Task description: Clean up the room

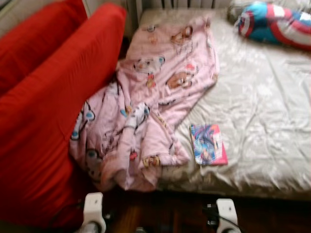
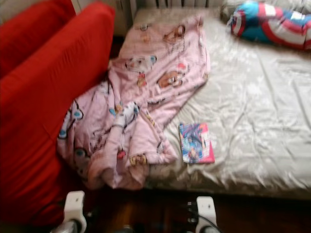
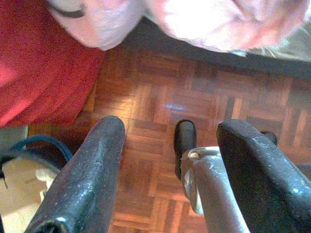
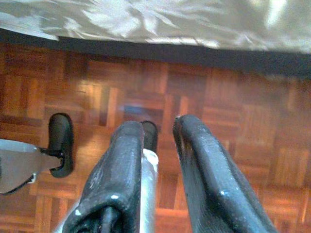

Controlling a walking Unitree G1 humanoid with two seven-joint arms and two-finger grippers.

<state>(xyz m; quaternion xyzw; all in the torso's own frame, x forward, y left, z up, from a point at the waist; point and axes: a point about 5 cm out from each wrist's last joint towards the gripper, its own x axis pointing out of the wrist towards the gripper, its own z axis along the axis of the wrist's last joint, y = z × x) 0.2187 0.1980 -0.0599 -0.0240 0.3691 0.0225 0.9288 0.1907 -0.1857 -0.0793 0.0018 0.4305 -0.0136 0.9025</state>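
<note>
A crumpled pink blanket with cartoon bears lies over the left part of the bed and hangs off its front edge toward the floor. A colourful thin book lies on the silver sheet just right of the blanket, near the front edge. A shield-patterned blue and red pillow rests at the bed's far right. Both arms hang low in front of the bed. My left gripper is open above the parquet, below the blanket's hanging end. My right gripper is shut, holding nothing, over the floor by the bed edge.
A big red sofa stands on the left, pressed against the blanket and the bed's corner. Dark parquet floor runs along the front of the bed. My own black feet show on it.
</note>
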